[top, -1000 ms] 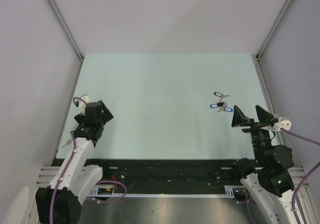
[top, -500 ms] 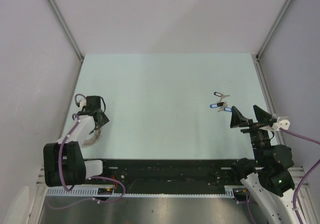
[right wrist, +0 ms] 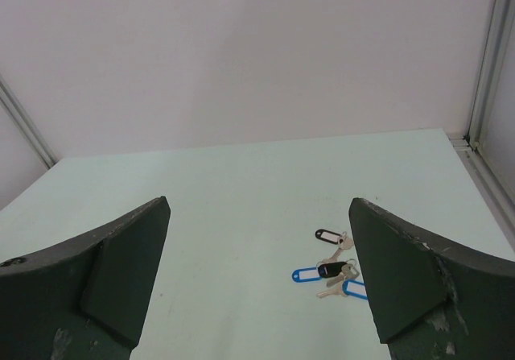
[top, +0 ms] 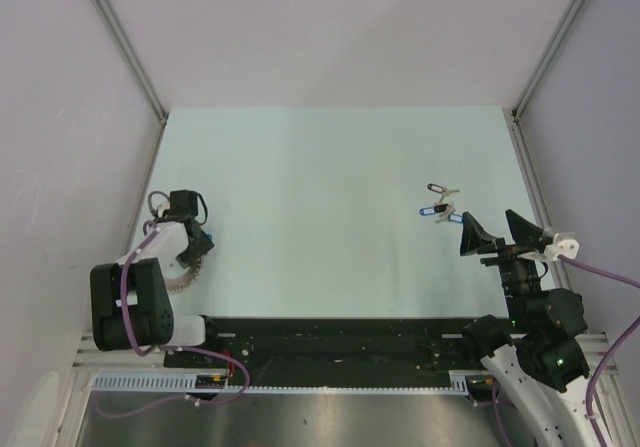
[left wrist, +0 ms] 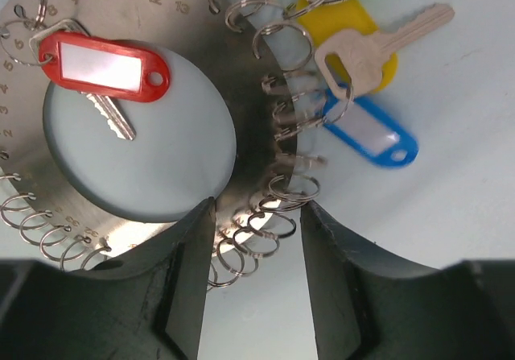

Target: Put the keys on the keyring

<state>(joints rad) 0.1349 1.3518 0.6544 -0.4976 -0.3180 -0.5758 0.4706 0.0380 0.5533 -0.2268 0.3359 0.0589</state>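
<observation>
Left wrist: keyring (left wrist: 249,134) edge between parted left tool (left wrist: 257,215); right wrist: keys (right wrist: 334,270) beyond spread right tool (right wrist: 259,207).

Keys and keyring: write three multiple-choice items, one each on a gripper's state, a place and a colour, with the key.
1. How is the left gripper?
A. open, over the keyring's rim
B. shut, empty
C. out of view

2. Where do the loose keys lie?
A. on the keyring
B. on the table, ahead of the right gripper
C. in the right gripper's grasp

3. What colours are their tags?
A. red, green
B. yellow, white
C. blue, black

Key: 1 A, the left wrist view shows the rim's small rings through the gap between the fingers; 2 B, the right wrist view shows them beyond its open fingers; 3 C, no other colours show there.
</observation>
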